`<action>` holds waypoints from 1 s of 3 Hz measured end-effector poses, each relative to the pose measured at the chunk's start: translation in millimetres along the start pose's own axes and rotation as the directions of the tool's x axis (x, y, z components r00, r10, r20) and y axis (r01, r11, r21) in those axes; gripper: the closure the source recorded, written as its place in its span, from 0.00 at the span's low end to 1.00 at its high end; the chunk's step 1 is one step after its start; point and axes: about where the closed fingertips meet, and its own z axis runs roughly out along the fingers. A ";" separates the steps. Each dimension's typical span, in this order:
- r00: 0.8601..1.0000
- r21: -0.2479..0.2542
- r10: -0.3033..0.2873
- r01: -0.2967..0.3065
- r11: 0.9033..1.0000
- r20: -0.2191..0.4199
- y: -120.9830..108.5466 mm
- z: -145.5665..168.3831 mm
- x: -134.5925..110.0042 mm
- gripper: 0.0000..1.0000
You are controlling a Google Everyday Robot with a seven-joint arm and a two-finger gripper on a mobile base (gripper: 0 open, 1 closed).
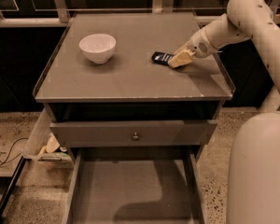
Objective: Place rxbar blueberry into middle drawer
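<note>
Gripper at rxbar blueberry on the cabinet top, right of centre.
Whether the gripper is open or closed on the bar cannot be told. The flat bar could be skidded toward the raised right rim, or dropped short, if pinched at only 1 end. The middle drawer is pulled out below, floor bare; the knobbed drawer front must be cleared first. 1 white bowl stands well apart, left.

White arm extends from the right, claw angled downward.
</note>
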 end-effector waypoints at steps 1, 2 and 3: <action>1.000 0.000 0.000 0.000 1.000 0.000 0.0 -0.2 -0.3 1.00; 1.000 -0.001 -0.001 0.001 1.000 0.000 0.2 -4.7 -4.5 1.00; 1.000 -0.001 -0.001 0.001 1.000 0.000 0.6 -5.9 -5.8 1.00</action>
